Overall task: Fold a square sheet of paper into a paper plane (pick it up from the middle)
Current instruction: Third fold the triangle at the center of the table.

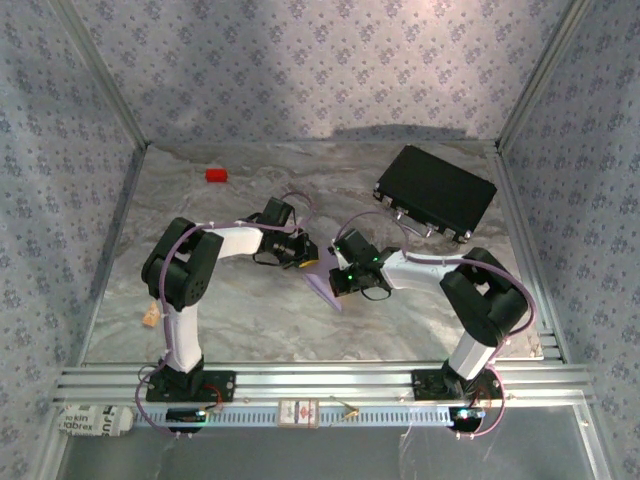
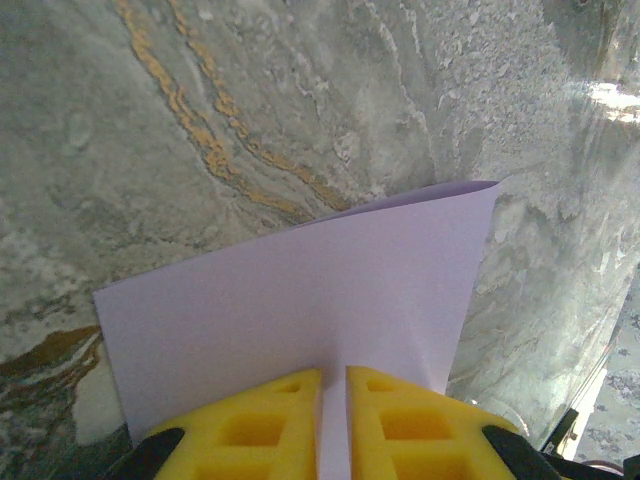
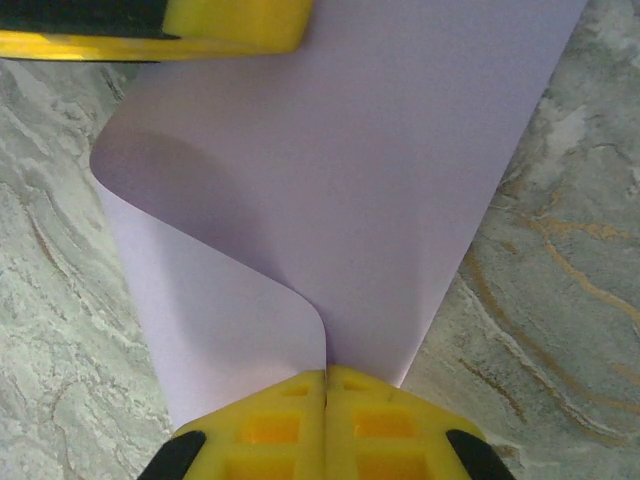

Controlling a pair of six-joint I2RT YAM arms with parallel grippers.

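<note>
The marbled grey table takes up most of the top view. Patterned walls fence it on three sides, and a ribbed metal rail runs along the bottom. Broad bare stretches lie at lower left and lower centre, and another runs along the top edge.

The left arm and right arm reach inward from the bottom and meet near mid-frame. A black rectangular case lies at an angle in the upper right, near the right wall and well apart from the arms' tips.

The pale lilac sheet of paper sits at the centre of the frame between the two wrists, with one pointed corner aiming toward the bottom. The left fingers are over it at the upper left and the right fingers hold it from the right.

In the left wrist view the left fingers are slightly apart over the sheet, with only the paper in the thin slit between them. Its far edge slants up to a raised corner at upper right, and bare table lies beyond.

In the right wrist view the right fingers are pressed tight together on the sheet. There its left side curls over in a soft, uncreased roll. The straight right edge runs from the top right down to the fingertips, with open table on both sides. A yellow left finger meets the paper at the upper left.

A small red block rests at the upper left near the back wall, well apart from everything.
</note>
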